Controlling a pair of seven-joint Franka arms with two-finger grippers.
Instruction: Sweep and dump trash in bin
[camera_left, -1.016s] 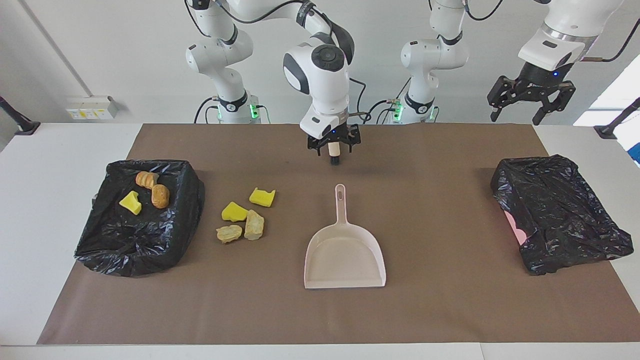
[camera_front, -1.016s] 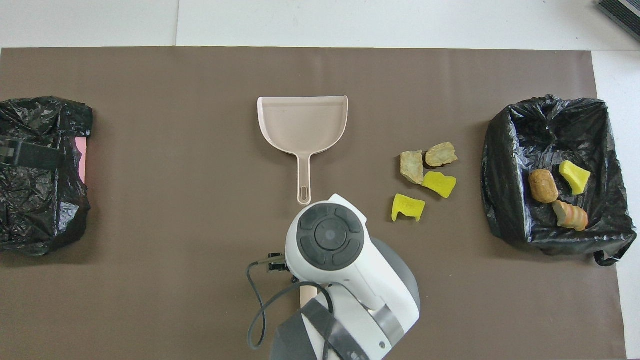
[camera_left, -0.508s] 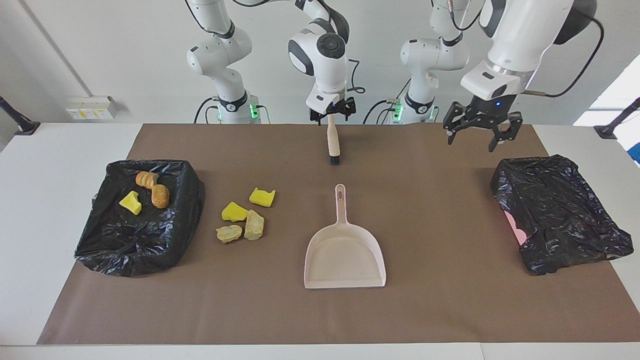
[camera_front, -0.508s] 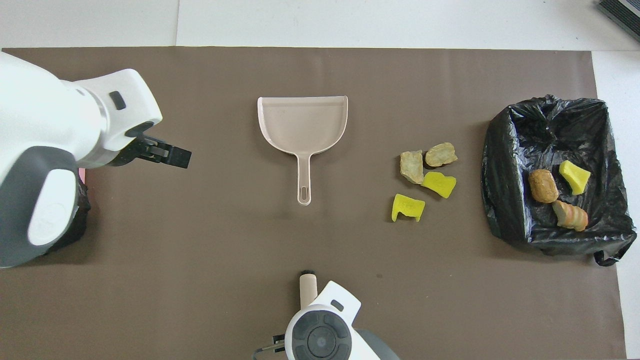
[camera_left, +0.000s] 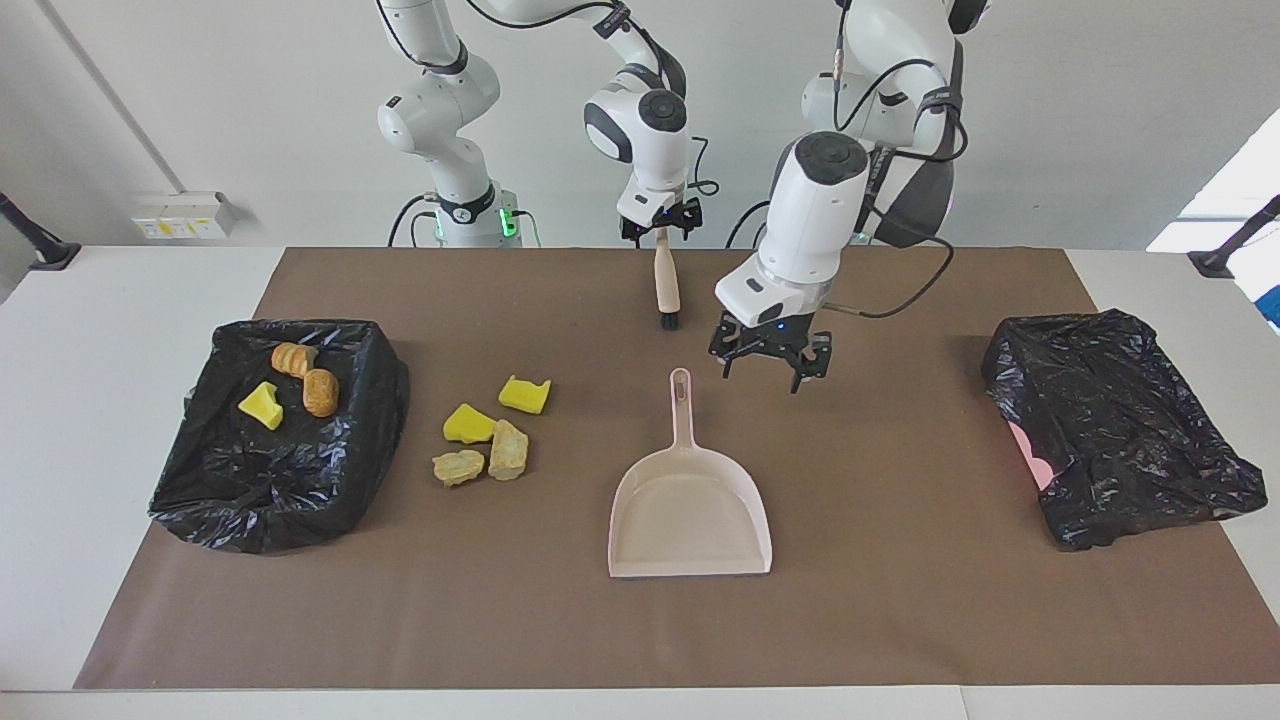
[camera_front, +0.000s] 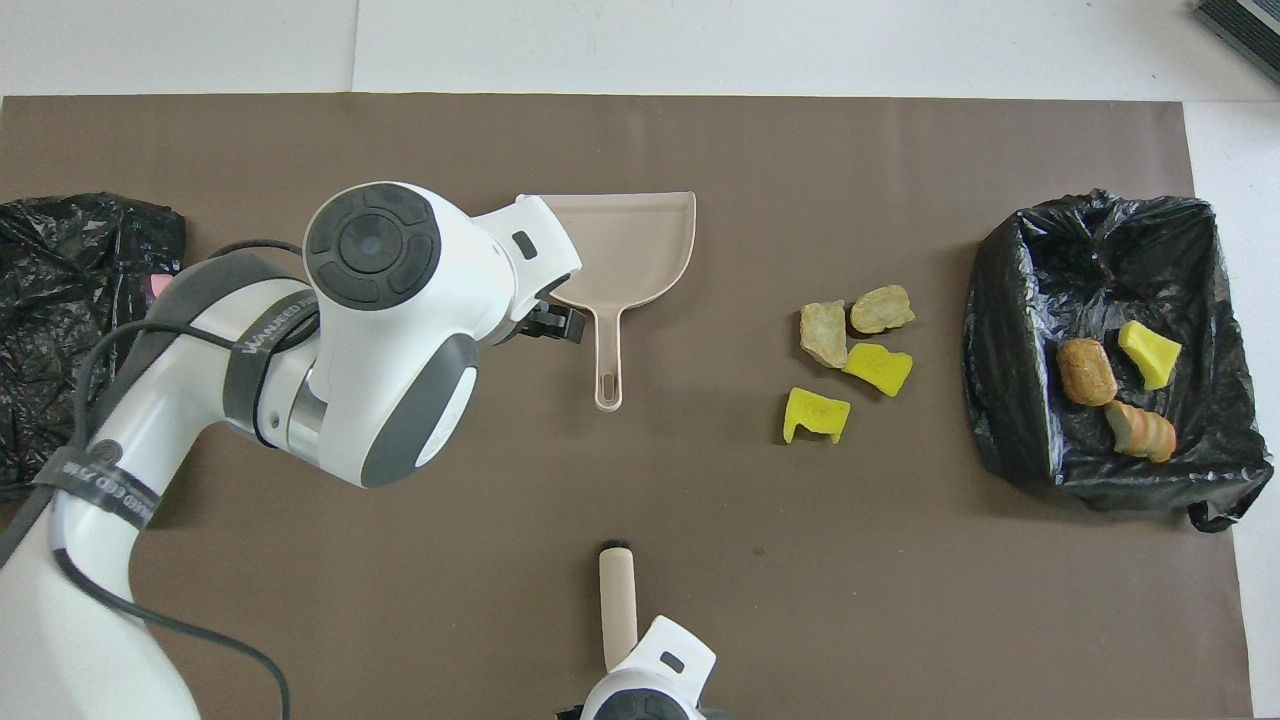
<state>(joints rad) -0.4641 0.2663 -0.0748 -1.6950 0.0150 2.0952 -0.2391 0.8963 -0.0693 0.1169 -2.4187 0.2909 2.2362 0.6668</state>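
Note:
Several trash lumps lie on the brown mat: two yellow chunks (camera_left: 525, 394) (camera_left: 468, 424) and two tan pieces (camera_left: 508, 450) (camera_left: 458, 467); they also show in the overhead view (camera_front: 816, 413) (camera_front: 823, 333). Three more lumps (camera_left: 320, 392) lie in the black-lined bin (camera_left: 250, 480) at the right arm's end. The beige dustpan (camera_left: 690, 510) lies mid-mat with its handle toward the robots. My left gripper (camera_left: 763, 375) is open, high over the mat beside the dustpan handle; one finger shows in the overhead view (camera_front: 556, 323). My right gripper (camera_left: 660, 232) is open at the brush (camera_left: 666, 285), bristles down.
A second black-lined bin (camera_left: 1120, 440) stands at the left arm's end of the mat and shows a pink patch on its side. In the overhead view the left arm covers a corner of the dustpan (camera_front: 640, 250). The brush (camera_front: 617, 595) is nearer to the robots than the dustpan.
My left arm swung from above the bin at its end down to beside the dustpan handle. My right gripper drew back toward the robots and went down. The trash has not moved.

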